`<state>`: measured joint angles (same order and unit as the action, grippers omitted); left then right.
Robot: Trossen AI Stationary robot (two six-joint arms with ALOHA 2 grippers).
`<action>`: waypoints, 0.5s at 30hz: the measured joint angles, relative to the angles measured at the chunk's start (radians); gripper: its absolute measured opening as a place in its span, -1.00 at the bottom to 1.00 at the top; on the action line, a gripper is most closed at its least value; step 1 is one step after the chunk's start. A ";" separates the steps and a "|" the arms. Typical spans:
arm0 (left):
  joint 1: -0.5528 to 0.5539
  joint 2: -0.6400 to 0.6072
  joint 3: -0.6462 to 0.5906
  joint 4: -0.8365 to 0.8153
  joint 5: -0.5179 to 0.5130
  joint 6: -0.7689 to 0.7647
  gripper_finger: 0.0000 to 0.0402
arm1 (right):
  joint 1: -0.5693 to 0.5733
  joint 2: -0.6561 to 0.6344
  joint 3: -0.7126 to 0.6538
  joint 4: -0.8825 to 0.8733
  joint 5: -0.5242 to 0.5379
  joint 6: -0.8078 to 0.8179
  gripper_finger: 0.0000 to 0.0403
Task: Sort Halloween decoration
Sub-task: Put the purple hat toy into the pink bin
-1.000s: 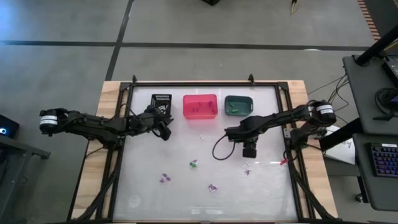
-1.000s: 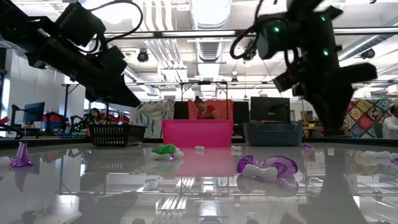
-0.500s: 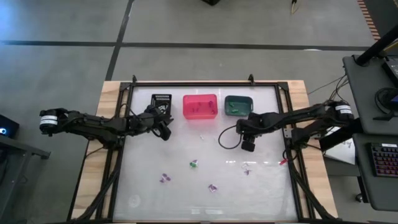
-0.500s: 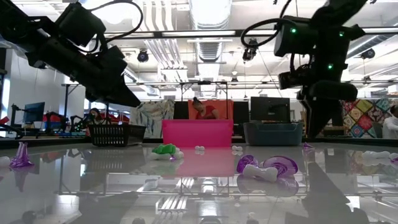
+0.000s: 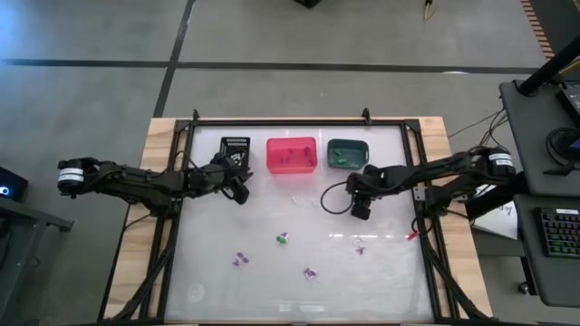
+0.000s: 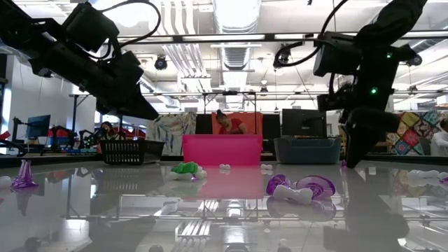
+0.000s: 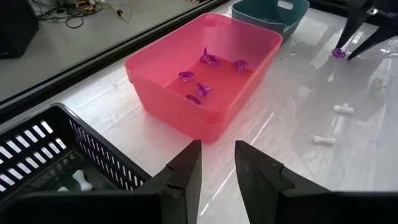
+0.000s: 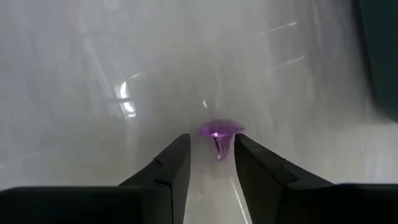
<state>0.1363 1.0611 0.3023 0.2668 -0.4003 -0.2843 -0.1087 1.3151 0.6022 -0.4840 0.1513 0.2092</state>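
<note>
On the glossy white table (image 5: 272,272), my right gripper (image 5: 360,214), right of centre in the high view, is closing on a tiny purple plastic trinket (image 8: 219,134), so I should grip it, then carry it level to the pink rectangular bin (image 5: 291,155), while the left gripper (image 7: 217,163) waits, slightly parted, beside the black slotted basket (image 5: 236,148).

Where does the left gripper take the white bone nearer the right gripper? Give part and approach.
Take the white bone by its thin middle shaft, from straight above, jaws straddling it: it lies flat on the table, ends knobbed. Mind the right gripper nearby, closing on a purple trinket.
</note>
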 joint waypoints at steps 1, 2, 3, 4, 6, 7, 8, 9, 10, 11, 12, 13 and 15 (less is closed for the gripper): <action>0.000 0.000 0.000 0.002 0.000 -0.001 -0.61 | 0.000 0.008 0.000 0.006 0.002 0.000 -0.44; 0.000 0.000 0.000 0.002 0.000 -0.001 -0.61 | -0.001 0.017 0.000 0.012 0.003 0.000 -0.45; 0.000 0.000 0.000 0.003 0.000 -0.002 -0.61 | -0.002 0.025 0.001 0.017 0.003 0.000 -0.47; 0.000 0.000 0.000 0.003 0.000 -0.002 -0.61 | -0.002 0.031 0.002 0.019 0.003 -0.001 -0.49; 0.000 0.000 0.000 0.003 0.000 -0.002 -0.61 | -0.003 0.045 0.002 0.021 0.001 0.000 -0.56; 0.000 0.000 0.000 0.003 0.000 -0.002 -0.61 | -0.003 0.049 0.002 0.023 -0.001 0.000 -0.60; 0.000 0.000 0.000 0.003 0.000 -0.002 -0.61 | -0.003 0.052 0.002 0.024 -0.003 0.000 -0.65; 0.000 0.000 0.000 0.003 0.000 -0.002 -0.61 | -0.003 0.052 0.002 0.025 -0.008 0.000 -0.71; 0.000 0.000 0.000 0.003 0.000 -0.002 -0.61 | -0.003 0.052 0.002 0.026 -0.010 0.000 -0.76; 0.000 0.000 0.000 0.003 0.000 -0.002 -0.61 | -0.003 0.052 0.002 0.027 -0.012 0.000 -0.82; 0.000 0.000 0.000 0.003 0.000 -0.002 -0.61 | -0.003 0.051 0.002 0.028 -0.013 0.000 -0.88; 0.000 0.000 0.000 0.003 0.000 -0.002 -0.61 | -0.003 0.050 0.002 0.029 -0.017 0.000 -0.92; 0.000 0.000 0.000 0.003 0.000 -0.002 -0.61 | -0.003 0.050 0.001 0.031 -0.021 0.000 -0.94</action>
<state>0.1364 1.0611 0.3019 0.2698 -0.4004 -0.2867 -0.1112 1.3655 0.6033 -0.4534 0.1299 0.2092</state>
